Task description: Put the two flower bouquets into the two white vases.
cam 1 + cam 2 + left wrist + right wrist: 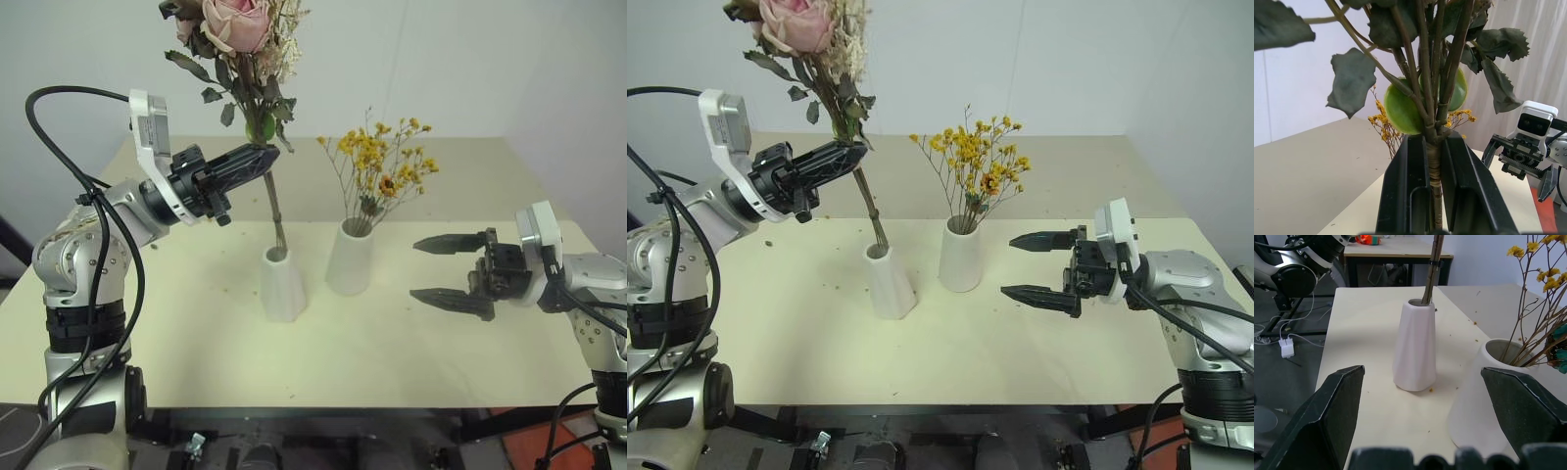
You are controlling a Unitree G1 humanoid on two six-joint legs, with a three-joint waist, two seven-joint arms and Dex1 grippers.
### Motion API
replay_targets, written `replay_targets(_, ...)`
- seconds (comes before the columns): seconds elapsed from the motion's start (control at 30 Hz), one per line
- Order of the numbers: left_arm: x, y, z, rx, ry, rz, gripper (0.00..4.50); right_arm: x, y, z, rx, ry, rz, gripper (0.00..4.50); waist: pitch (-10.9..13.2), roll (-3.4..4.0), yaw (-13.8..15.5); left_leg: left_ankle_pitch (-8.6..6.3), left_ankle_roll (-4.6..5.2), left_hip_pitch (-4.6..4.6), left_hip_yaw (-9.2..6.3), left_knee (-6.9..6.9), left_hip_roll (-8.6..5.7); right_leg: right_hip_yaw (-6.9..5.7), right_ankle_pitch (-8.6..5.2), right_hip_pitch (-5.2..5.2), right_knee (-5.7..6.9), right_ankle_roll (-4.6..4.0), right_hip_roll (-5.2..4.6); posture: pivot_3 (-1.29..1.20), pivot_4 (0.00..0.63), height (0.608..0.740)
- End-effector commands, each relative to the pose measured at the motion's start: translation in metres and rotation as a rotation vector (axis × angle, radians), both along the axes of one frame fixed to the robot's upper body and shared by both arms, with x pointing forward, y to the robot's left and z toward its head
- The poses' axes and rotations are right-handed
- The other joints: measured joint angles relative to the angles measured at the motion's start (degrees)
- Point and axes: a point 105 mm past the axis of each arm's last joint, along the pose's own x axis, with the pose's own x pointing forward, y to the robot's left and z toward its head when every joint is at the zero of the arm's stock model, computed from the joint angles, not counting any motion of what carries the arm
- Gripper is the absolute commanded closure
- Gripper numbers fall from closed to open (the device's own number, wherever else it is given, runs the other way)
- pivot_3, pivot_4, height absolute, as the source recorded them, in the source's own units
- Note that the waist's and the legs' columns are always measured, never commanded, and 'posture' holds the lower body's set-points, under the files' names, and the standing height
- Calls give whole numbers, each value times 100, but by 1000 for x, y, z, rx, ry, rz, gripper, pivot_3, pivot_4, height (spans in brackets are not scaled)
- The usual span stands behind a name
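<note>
The rose bouquet (240,39) has a dusty pink bloom at its top, dark green serrated leaves, pale dried sprigs and a bundle of thin brown stems; a round light-green leaf sits just above the grip. The left gripper (257,157) is clamped on those stems partway up, and the stems slant down and rightward so that their lower ends sit inside the mouth of the narrow-mouthed vase (282,286), which stands near the middle of the pale table (392,362). Just to its right, a little farther back, stands the wider-mouthed vase (350,258), matte white and tapered like the first, holding the yellow spray (384,168): tiny yellow flowers on fine, branching brown stems fanning upward. The right gripper (451,271) hovers to the right of both vases, its two black fingers spread wide apart and grasping nothing.
</note>
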Motion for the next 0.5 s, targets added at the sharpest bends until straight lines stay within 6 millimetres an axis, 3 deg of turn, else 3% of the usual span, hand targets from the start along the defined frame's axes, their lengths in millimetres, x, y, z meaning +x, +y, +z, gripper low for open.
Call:
replay_targets(0.03,-12,2,17,-21,-88,-6,4406,-4,0,11,16,-49,6,0,0,0,0,0,0,0,0,0,0,0,0,0,0,0,0,0,150,740)
replay_targets(0.5,-19,5,19,-13,-90,-12,4406,-5,2,9,19,-35,15,0,0,0,2,0,0,0,0,0,0,0,0,0,0,0,0,0,150,740)
